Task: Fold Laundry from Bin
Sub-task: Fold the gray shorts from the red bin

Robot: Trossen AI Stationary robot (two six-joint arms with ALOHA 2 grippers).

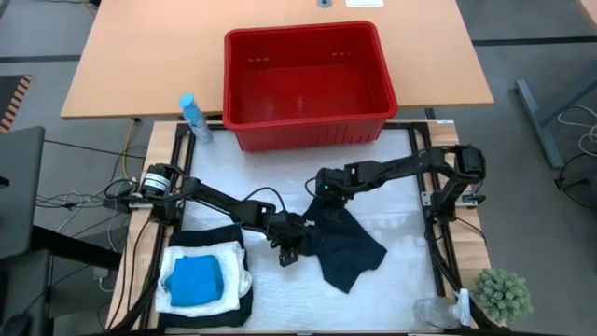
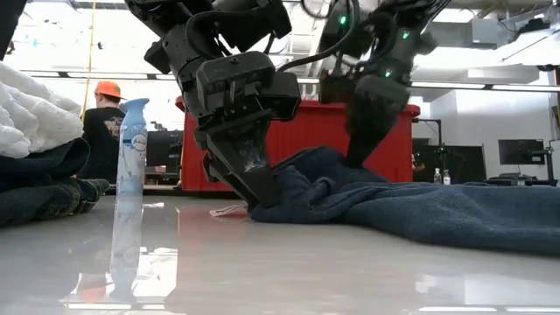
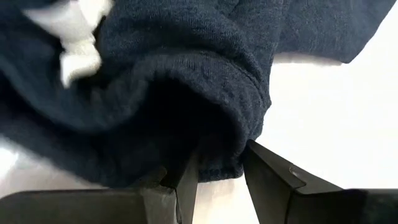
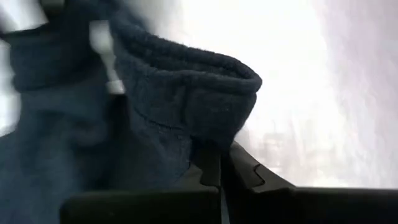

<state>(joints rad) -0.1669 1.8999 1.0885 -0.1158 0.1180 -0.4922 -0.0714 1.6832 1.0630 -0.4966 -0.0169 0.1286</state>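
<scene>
A dark navy garment point(image 1: 347, 245) of the laundry lies crumpled on the white table top point(image 1: 401, 187), in front of the red bin point(image 1: 308, 75). My left gripper point(image 1: 289, 247) is at its left edge, part open about it point(image 3: 219, 177). My right gripper point(image 1: 328, 193) is at its far edge, shut on it point(image 4: 221, 171). In the low view the left gripper point(image 2: 252, 188) reaches down to the table, and the right gripper point(image 2: 363, 149) stands a little higher behind the cloth. My left gripper has a thick hemmed edge point(image 3: 224, 163) of the garment between its two part-open fingers, slanting down from the table's left. The hem bulges out between the fingertips, and the rest lies slack on the table. My right gripper has its fingers together on a rolled, hemmed edge point(image 4: 208, 146) at the garment's far side, coming steeply from above. The cloth humps up slack just beyond the fingertips; how many layers it holds is hidden.
At the near left corner a stack of folded laundry lies: black cloth point(image 1: 210, 238), a white crinkled piece point(image 1: 233, 275), a bright blue one point(image 1: 194, 280) on top. A spray bottle point(image 1: 194, 117) stands left of the bin. A small plant point(image 1: 502, 294) and a clear object point(image 1: 437, 313) sit near right.
</scene>
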